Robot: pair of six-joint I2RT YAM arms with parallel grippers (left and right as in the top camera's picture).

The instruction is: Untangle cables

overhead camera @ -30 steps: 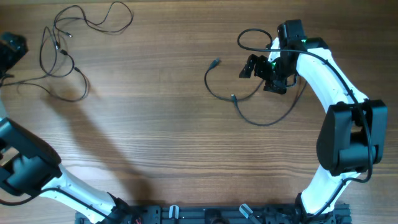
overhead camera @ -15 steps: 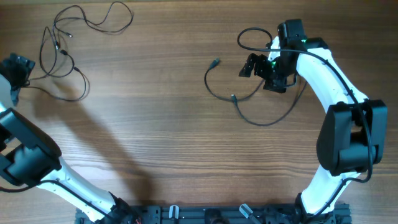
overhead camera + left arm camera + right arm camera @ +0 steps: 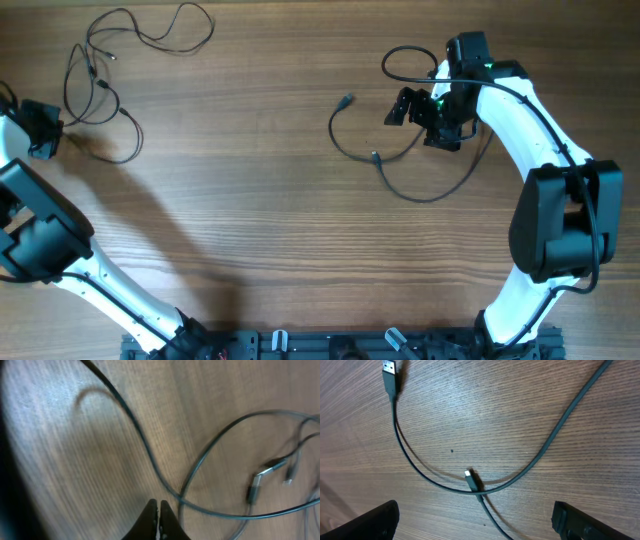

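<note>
Two thin black cables lie looped over each other in a tangle at the far left of the wooden table. Close beside it, at the left edge, my left gripper is shut. The left wrist view shows its gripper with the fingers pressed together and nothing between them. A cable loop and two plugs lie just beyond the tips. Just right of the middle, two more cables cross. My right gripper hovers open over them. In the right wrist view its gripper straddles the crossing at a small plug.
A USB plug ends one right-hand cable. Another loop of cable curls behind the right arm. The left arm reaches along the table's left edge.
My left gripper has moved in from the left edge toward the left tangle, and its jaws have gone from open to shut. The right arm and its cables have not moved.
</note>
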